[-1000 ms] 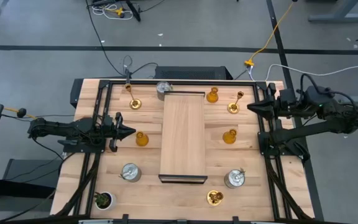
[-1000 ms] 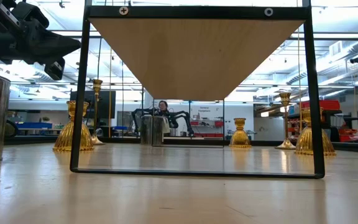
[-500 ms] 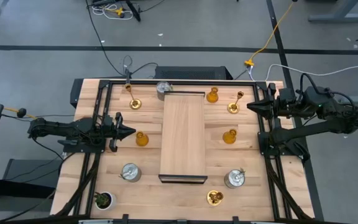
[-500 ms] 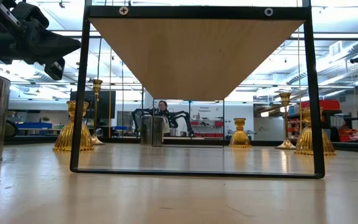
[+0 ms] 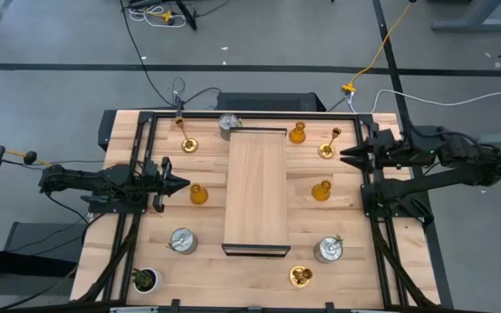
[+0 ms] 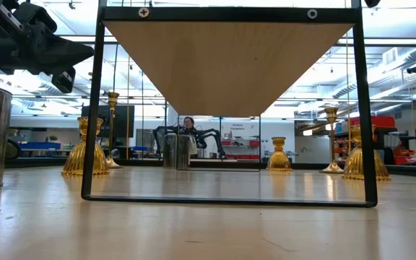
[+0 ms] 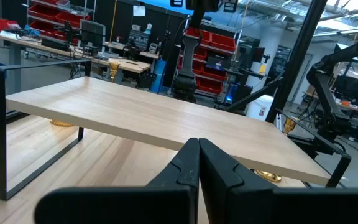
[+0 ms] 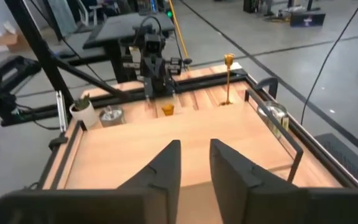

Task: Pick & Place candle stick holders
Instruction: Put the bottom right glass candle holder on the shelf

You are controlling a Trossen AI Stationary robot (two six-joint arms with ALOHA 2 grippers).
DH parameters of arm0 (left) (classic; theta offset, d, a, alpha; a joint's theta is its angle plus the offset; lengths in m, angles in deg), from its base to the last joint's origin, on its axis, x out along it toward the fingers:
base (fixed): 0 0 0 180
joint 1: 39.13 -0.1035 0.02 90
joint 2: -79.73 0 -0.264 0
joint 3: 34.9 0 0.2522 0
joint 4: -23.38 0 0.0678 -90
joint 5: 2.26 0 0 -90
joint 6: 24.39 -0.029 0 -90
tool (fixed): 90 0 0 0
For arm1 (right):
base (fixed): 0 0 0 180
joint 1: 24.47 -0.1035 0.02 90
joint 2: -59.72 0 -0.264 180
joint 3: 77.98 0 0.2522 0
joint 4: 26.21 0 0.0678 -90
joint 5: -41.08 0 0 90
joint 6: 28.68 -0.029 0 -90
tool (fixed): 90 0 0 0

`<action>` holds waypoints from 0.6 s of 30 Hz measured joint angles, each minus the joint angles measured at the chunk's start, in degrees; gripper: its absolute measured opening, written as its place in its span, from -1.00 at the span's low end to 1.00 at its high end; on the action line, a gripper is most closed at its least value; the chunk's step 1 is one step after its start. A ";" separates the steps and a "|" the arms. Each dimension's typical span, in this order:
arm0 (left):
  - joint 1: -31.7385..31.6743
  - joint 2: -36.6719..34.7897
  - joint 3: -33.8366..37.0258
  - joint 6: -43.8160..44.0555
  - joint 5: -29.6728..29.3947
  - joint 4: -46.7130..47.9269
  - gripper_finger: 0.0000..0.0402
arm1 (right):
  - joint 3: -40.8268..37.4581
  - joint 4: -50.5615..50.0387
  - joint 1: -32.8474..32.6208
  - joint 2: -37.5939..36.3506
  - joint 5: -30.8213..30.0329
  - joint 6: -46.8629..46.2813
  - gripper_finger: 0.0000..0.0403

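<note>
Nine candle holders stand on the worktop point(image 5: 259, 269) around the raised wooden shelf point(image 5: 256, 187), none on it. Gold stemmed holder point(image 5: 328, 146): top-heavy, slick; probably best grasped low on the stem. Right gripper point(image 5: 346, 154) beside it, fingers slightly parted, empty. Left gripper point(image 5: 183, 183) by amber holder point(image 5: 198, 194), fingers closed, empty.

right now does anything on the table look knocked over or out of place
Nothing stands out: the candle stick holders in view stand upright around the wooden riser. The only odd one out is a tiny potted plant at the table's near left corner.
</note>
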 joint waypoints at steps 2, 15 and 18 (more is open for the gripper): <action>0.00 0.01 -0.02 0.02 0.00 0.00 -0.95 | 0.00 -0.35 0.00 0.32 -0.94 -0.33 -0.45; 0.02 0.00 -0.02 0.00 0.00 0.00 -0.95 | -0.02 -0.37 0.02 0.63 -1.64 -1.85 -0.05; 0.01 0.00 -0.02 0.02 0.00 0.00 -0.95 | -0.04 -0.36 0.00 0.63 -1.64 -1.62 0.01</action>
